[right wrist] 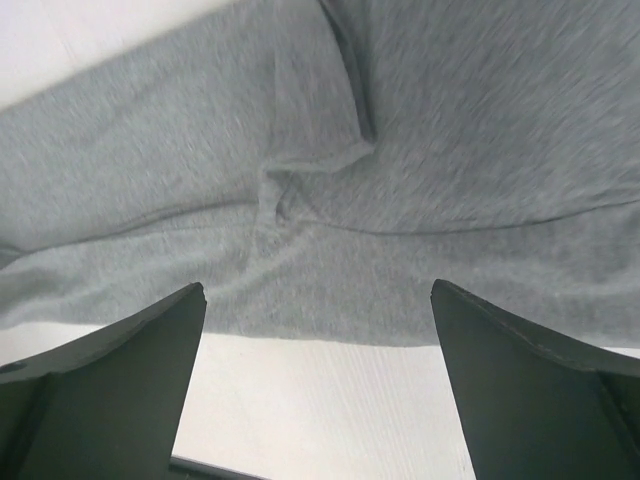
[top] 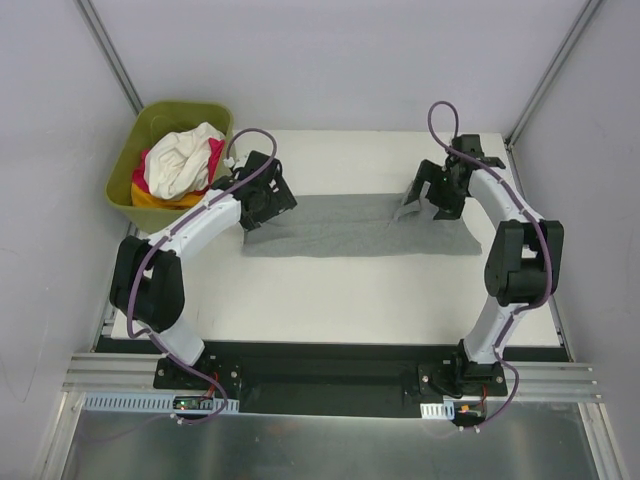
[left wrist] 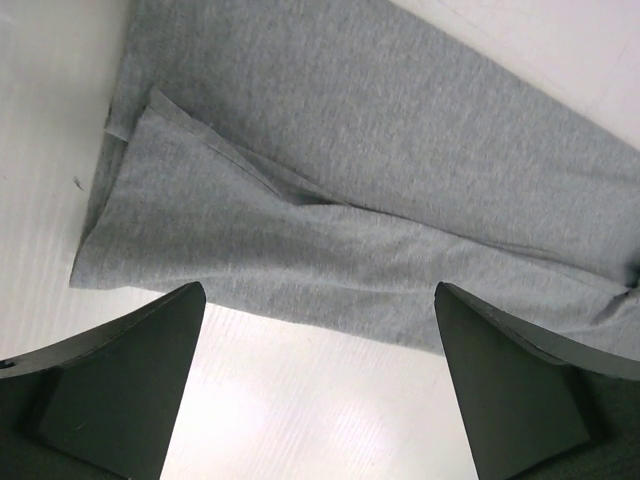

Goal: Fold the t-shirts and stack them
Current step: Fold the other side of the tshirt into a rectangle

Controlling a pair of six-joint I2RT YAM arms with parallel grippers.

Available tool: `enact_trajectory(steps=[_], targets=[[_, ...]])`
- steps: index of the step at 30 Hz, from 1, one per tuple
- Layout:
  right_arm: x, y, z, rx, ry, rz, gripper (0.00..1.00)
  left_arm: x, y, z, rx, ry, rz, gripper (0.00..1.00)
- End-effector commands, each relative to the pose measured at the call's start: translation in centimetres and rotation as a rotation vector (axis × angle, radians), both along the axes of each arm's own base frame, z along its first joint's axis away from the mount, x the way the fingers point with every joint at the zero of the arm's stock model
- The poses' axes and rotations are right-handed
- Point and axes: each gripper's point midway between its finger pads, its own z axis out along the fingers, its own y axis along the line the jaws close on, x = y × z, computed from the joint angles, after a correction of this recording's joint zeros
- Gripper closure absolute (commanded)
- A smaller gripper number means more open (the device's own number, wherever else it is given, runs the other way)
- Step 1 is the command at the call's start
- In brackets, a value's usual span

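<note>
The heather grey t-shirt (top: 350,228) lies on the white table as a long folded strip, running left to right. My left gripper (top: 264,198) is open and empty over its left end. In the left wrist view the shirt (left wrist: 350,150) fills the upper part, and the gripper (left wrist: 318,290) hovers at its near edge. My right gripper (top: 436,195) is open and empty over the right end. In the right wrist view a folded-in sleeve (right wrist: 310,110) lies on the shirt (right wrist: 470,130) beyond the gripper (right wrist: 316,288). White (top: 185,158), magenta-pink (top: 216,160) and orange-yellow (top: 160,200) shirts lie bunched in the tub.
The olive-green plastic tub (top: 125,168) stands at the back left corner, just left of the left arm. The white table (top: 350,300) ends in a black strip at the front, where the arm bases sit. Grey walls enclose the back and sides.
</note>
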Motion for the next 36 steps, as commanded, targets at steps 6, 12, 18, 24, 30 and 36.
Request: enact_trajectory(steps=[6, 12, 18, 24, 30, 36], targets=[[2.8, 4.2, -1.0, 0.124, -0.035, 0.061, 0.0, -2.4, -0.5, 0.8, -0.04, 0.003, -0.058, 0.01], [7.3, 7.8, -1.7, 0.118, -0.065, 0.098, 0.0, -4.9, 0.9, -0.3, -0.027, 0.025, -0.04, 0.01], [11.7, 12.3, -0.3, 0.166, -0.163, 0.136, 0.0, -5.8, 1.6, 1.0, -0.031, -0.019, -0.035, 0.01], [11.7, 14.1, 4.2, 0.147, -0.305, 0.223, 0.01, -6.1, 1.8, 1.6, -0.031, -0.038, -0.037, 0.01], [7.4, 6.0, 3.2, -0.109, -0.259, 0.082, 0.0, -6.1, 1.3, 0.6, -0.038, -0.002, -0.051, 0.01], [3.9, 0.9, -0.6, -0.164, -0.085, 0.001, 0.08, -5.6, 0.7, -0.1, -0.035, 0.025, -0.076, 0.01]])
